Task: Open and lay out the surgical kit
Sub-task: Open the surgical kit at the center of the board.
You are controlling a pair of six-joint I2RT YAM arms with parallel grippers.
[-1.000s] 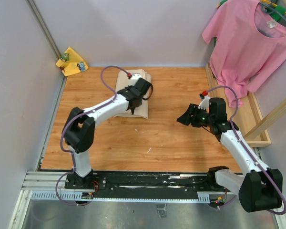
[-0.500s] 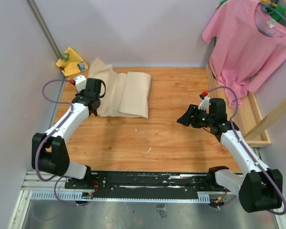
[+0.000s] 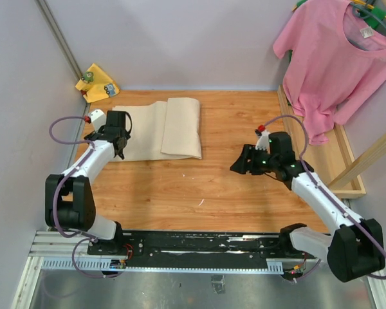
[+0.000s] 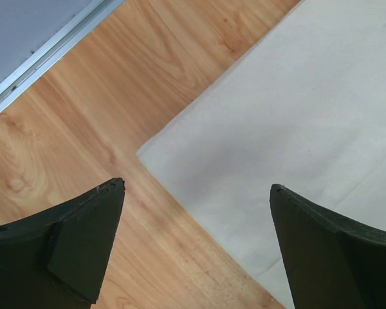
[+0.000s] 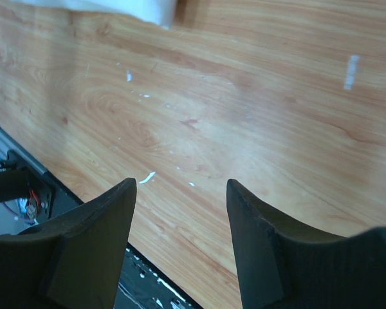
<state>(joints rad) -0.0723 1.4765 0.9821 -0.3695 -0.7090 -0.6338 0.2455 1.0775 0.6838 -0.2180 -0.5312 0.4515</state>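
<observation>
Cloth wrap point(image 4: 296, 109) under left gripper point(image 4: 197, 188) (jaws apart)

No legible text, label, brand, number or sign anywhere in these views

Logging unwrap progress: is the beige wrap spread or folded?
Partly spread: the beige wrap has its left flap flat, its right part folded.

A pink shirt point(image 3: 328, 58) hung on a green hanger point(image 3: 376, 19) at the far right, over a wood frame point(image 3: 338, 161). A yellow cloth point(image 3: 98, 84) sat in the far left corner, by the wall. The wood table point(image 3: 199, 187) had a tiny white scrap point(image 3: 201, 202) near its front.
</observation>
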